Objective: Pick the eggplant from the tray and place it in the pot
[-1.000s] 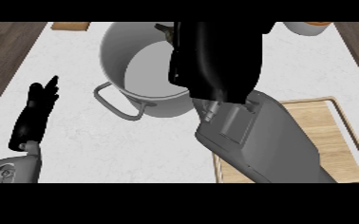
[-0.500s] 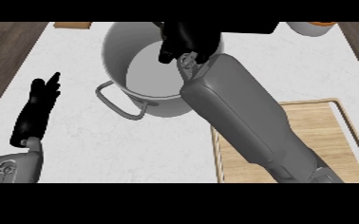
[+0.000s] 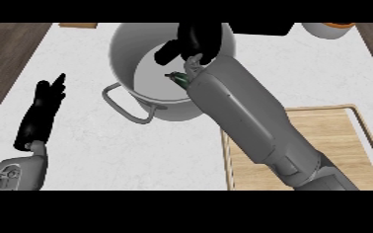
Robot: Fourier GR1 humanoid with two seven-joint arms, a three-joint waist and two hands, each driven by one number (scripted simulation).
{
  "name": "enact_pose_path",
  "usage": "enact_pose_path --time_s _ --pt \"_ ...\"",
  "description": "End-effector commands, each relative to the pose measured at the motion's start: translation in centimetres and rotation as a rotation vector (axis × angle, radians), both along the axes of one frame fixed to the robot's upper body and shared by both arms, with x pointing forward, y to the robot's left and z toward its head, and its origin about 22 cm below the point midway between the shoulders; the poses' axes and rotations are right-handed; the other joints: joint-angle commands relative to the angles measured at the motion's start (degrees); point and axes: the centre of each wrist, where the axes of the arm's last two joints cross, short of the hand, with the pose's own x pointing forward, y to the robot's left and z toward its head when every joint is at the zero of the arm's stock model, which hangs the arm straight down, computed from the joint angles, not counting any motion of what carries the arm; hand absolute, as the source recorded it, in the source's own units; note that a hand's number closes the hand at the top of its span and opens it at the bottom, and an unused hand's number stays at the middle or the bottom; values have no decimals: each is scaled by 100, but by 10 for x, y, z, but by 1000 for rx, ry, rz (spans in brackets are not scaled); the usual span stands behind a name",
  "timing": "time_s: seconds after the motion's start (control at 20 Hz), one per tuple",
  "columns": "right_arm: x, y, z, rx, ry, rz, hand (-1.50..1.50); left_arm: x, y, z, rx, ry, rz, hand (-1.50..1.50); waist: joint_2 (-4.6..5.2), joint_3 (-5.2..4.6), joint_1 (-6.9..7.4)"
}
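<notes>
A dark, green-capped tip of the eggplant (image 3: 177,78) shows inside the grey metal pot (image 3: 125,47) beneath the black right hand (image 3: 195,38), whose hold cannot be told; probably light, stiff and slippery-skinned, it suits a mid-body hold.

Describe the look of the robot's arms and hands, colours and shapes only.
Both forearms are grey with smooth, panelled shells. The right forearm is broad, with seam lines and a stepped block low down; the left forearm shows only a pale grey end. The right robot hand and the left robot hand are plain black. No cables show.
</notes>
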Motion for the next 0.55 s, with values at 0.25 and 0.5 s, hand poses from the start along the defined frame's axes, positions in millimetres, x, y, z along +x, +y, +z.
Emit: enact_pose_path --time_s 0.25,0.5 --pt "12 -13 1 360 -298 -174 -150 -6 13 -5 0 14 32 0 -35 4 -161" --pt "4 -50 -16 425 -355 -243 -150 -18 11 -3 9 13 59 0 -118 10 -375"
